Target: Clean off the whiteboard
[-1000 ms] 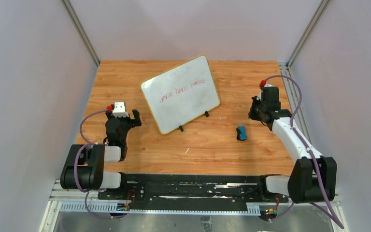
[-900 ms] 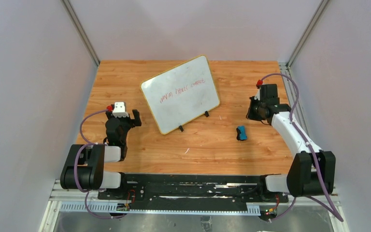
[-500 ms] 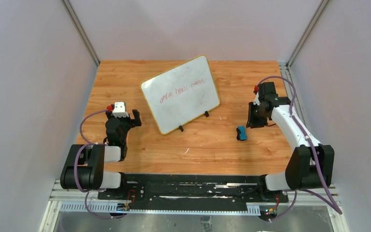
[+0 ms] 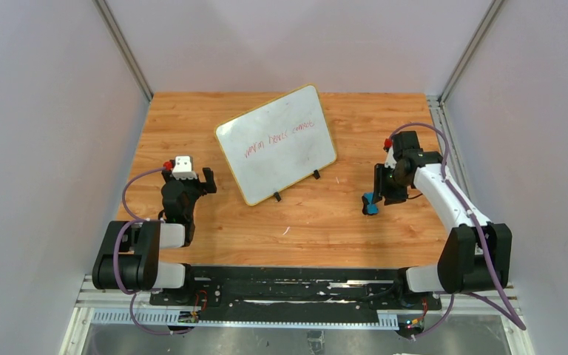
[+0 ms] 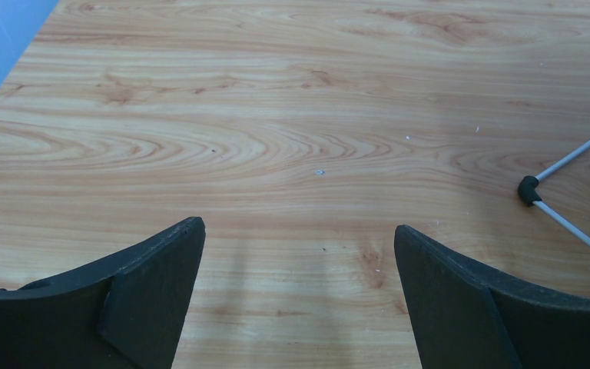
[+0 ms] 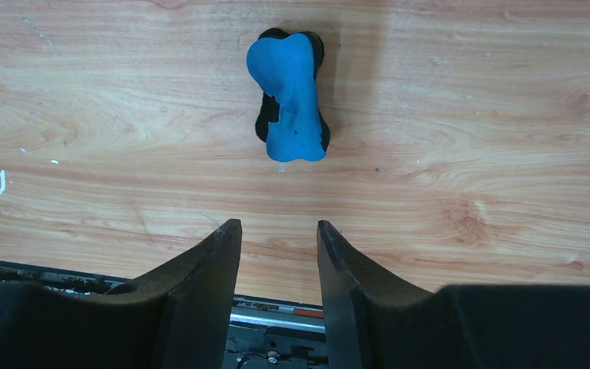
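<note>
The whiteboard (image 4: 276, 143), white with a yellow rim and faint red handwriting, lies tilted at the table's back middle. A small blue-and-black eraser (image 4: 370, 204) (image 6: 290, 94) lies on the wood to its right. My right gripper (image 4: 379, 188) (image 6: 279, 227) hangs just above and beside the eraser, open, nothing between its fingers. Far to the left, about midway between the table's front and back, my left gripper (image 4: 195, 177) (image 5: 299, 231) stands wide open over bare wood.
A thin white wire leg with a black foot (image 5: 529, 190) of the whiteboard's stand shows at the right of the left wrist view. The table's near edge and a black rail (image 6: 276, 315) lie behind the right fingers. Grey walls close in both sides.
My right arm has swung left and down toward the eraser, and its jaws have parted from shut to open. The left arm, whiteboard and eraser have not moved.
</note>
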`<state>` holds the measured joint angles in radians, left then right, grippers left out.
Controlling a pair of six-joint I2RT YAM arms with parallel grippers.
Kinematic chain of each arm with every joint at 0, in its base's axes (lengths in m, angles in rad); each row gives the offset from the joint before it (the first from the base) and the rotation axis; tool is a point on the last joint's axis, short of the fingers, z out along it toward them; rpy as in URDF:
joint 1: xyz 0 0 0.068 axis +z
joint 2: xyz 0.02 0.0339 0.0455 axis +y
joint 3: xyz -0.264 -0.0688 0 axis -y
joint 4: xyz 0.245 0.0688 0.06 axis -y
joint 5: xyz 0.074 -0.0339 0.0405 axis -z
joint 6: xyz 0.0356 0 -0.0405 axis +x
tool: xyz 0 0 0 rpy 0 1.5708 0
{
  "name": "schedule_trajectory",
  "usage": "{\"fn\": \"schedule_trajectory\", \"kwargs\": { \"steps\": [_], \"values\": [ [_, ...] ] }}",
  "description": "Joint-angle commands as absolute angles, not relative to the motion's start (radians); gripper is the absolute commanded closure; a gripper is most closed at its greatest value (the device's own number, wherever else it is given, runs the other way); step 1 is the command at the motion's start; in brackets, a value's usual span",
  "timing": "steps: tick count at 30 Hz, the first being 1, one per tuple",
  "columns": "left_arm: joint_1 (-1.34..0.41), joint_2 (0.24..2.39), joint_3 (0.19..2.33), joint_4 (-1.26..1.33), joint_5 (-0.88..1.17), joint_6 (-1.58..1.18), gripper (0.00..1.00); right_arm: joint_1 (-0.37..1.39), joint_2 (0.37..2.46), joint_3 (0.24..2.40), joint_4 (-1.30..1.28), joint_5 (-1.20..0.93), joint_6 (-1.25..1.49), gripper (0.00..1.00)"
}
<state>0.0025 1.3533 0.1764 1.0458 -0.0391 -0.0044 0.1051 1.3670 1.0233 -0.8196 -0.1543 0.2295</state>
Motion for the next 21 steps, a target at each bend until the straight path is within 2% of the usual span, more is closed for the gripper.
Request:
{"fn": "schedule_trajectory", "kwargs": {
  "steps": [1, 21],
  "values": [
    [-0.002, 1.361, 0.184, 1.085, -0.033, 0.006, 0.02, 0.125, 1.369, 1.012, -0.835, -0.201, 0.212, 0.57],
    [-0.002, 1.360, 0.184, 1.085, -0.033, 0.006, 0.02, 0.142, 1.436, 1.008, -0.785, -0.208, 0.226, 0.53]
  ]
}}
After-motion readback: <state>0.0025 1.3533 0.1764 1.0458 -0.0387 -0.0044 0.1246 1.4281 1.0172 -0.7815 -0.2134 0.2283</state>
